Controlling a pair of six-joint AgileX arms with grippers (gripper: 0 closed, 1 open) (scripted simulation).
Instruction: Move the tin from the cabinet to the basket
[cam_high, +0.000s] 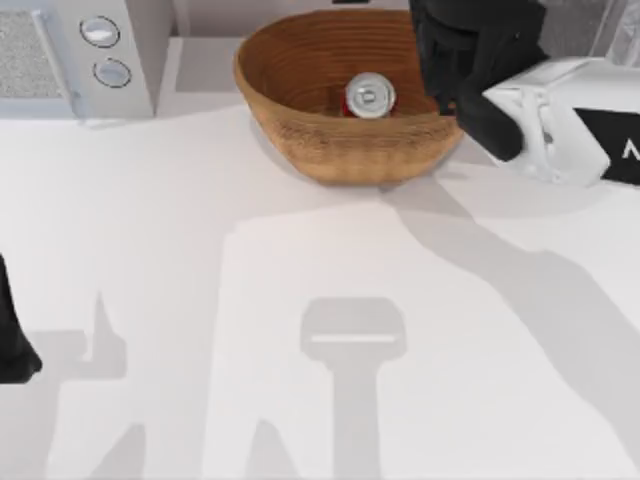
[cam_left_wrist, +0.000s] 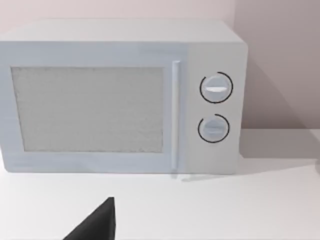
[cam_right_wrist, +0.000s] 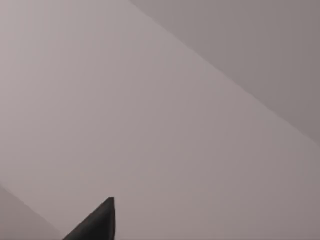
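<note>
Fingers: for the right gripper (cam_high: 455, 60), I cannot tell whether they are spread or closed; its dark bulk hangs over the right rim of the basket and hides them. For the left gripper (cam_high: 15, 350), a dark shape at the left edge of the table, I cannot tell either.
Tin (cam_high: 369, 97): upright inside the basket, silver lid facing up, a sliver of red side at its lower edge; it sits at about the basket's middle, just beside the right gripper but apart from it.
Basket (cam_high: 300, 70): brown, woven, ringed ridges inside, at the far middle of the table (cam_high: 300, 300).
Right arm: white housing reaching in from the right edge of the top view (the dark wrist section overlaps the basket rim).
Right wrist view: plain grey-pink surfaces, with one dark fingertip (cam_right_wrist: 97, 222) poking in at the lower edge.
Left arm: parked low at the table's left edge.
Left wrist view: faces a white microwave (cam_left_wrist: 120, 95) with a speckled door window and two round knobs (cam_left_wrist: 216, 88); one dark fingertip (cam_left_wrist: 97, 222) shows at the lower edge.
Microwave in the top view: far left corner, left of the basket and apart from it.
</note>
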